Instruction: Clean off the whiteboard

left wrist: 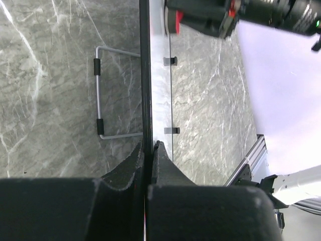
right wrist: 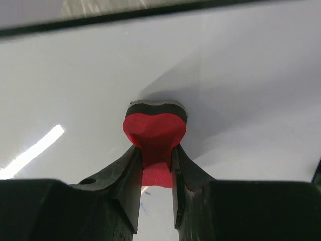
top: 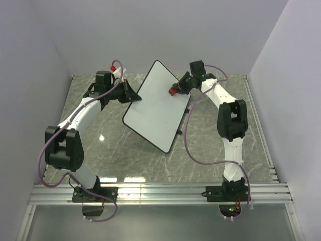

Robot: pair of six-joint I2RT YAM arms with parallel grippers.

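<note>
The whiteboard (top: pixel 155 105) is a white board with a thin black rim, held tilted above the marble table. My left gripper (top: pixel 133 95) is shut on its left edge; in the left wrist view the jaws pinch the black rim (left wrist: pixel 145 75). My right gripper (top: pixel 176 89) is shut on the small red eraser (top: pixel 173 92) and presses it on the board's upper right area. In the right wrist view the red eraser (right wrist: pixel 155 133), with its dark felt face, rests against the white surface (right wrist: pixel 241 75). A faint blue mark shows between the jaws.
A wire stand (left wrist: pixel 100 93) with black sleeves is fixed to the back of the board. An aluminium rail (top: pixel 160 191) runs along the near edge. Grey walls close the left, back and right sides.
</note>
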